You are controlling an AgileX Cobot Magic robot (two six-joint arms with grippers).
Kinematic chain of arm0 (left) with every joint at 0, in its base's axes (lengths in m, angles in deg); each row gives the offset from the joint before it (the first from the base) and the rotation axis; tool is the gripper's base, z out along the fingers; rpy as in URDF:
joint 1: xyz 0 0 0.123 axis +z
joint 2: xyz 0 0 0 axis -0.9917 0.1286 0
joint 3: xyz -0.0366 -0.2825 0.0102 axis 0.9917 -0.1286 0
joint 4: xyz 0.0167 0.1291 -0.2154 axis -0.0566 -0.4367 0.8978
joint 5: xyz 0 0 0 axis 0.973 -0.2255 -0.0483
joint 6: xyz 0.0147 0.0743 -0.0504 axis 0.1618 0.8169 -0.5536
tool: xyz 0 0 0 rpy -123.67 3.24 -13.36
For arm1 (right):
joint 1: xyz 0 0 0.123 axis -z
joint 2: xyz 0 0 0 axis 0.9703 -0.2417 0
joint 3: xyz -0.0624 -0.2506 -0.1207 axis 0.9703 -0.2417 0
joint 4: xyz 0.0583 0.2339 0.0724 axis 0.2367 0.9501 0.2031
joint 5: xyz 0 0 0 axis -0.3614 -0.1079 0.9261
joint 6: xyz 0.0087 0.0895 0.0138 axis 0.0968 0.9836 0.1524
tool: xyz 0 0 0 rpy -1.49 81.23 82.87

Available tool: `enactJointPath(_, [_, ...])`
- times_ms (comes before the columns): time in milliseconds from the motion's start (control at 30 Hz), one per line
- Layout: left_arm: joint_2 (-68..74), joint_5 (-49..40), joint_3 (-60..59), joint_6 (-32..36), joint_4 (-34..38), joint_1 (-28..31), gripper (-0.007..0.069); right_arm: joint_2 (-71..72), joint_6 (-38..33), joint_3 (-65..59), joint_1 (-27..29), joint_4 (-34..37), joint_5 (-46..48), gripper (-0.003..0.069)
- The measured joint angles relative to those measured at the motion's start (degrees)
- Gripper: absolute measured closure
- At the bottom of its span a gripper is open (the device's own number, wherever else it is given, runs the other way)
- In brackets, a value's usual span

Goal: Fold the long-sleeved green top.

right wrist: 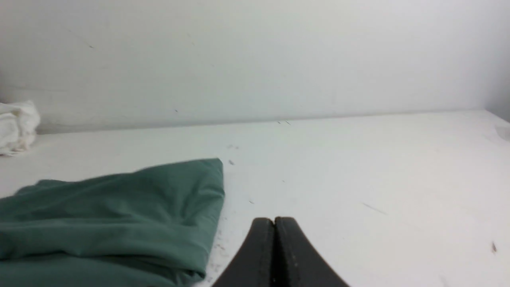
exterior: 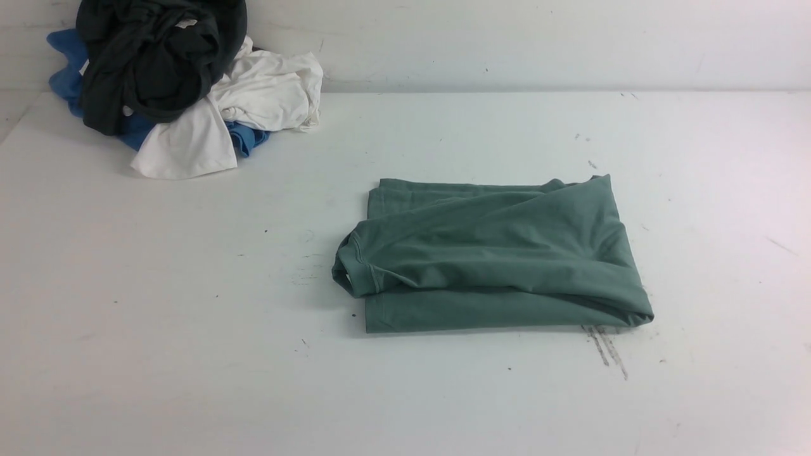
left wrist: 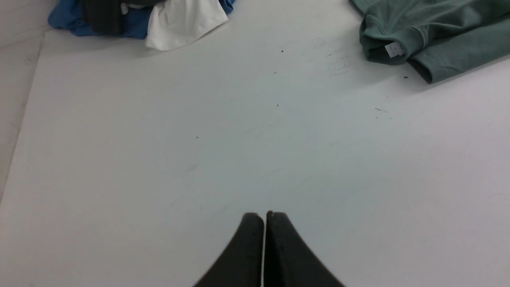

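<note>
Where the white desk (exterior: 158, 316) meets the wall at its far left corner, a heap of clothes lies loose: a dark charcoal garment (exterior: 155, 60) on top, a blue garment (exterior: 66, 69) underneath, and a white garment (exterior: 253, 101) spilling toward the middle. No box or basket holds them; they rest straight on the desk.

Right of centre lies the green long-sleeved top (exterior: 500, 253), folded into a flat, roughly rectangular bundle. Its long axis runs left to right across the desk. The crew neck opening faces left, and in the left wrist view the white neck tag (left wrist: 395, 50) shows inside that opening. The right end is a smooth folded edge, and a lower layer sticks out along the near side. The top is well apart from the heap.

Neither arm shows in the front view. The left tool (left wrist: 265, 217) hangs over bare desk with its two dark fingers pressed together and nothing between them, the top well apart from it. The right tool (right wrist: 275, 221) is likewise pressed together and holds nothing, held high above the desk, well away from the top.
</note>
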Motion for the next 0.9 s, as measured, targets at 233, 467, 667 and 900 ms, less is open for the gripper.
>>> enactJointPath(233, [-0.05, -0.28, 0.0, 0.02, 0.04, 0.0, 0.0631, 0.72, 0.47, -1.98, 0.91, 0.0, 3.28, 0.0673])
enactJointPath(467, [-0.05, -0.62, 0.0, 0.02, 0.11, 0.0, 0.0631, 0.72, 0.51, -1.92, -0.12, 0.15, 5.94, 0.0673])
enactJointPath(667, [-0.05, -0.68, 0.0, 0.02, 0.11, 0.0, 0.0631, 0.72, 0.51, -1.88, -0.12, 0.42, 5.94, 0.0673])
enactJointPath(900, [-0.05, -0.78, 0.0, 0.02, 0.11, 0.0, 0.0631, 0.72, 0.51, -1.88, -0.12, 0.63, 6.0, 0.0673])
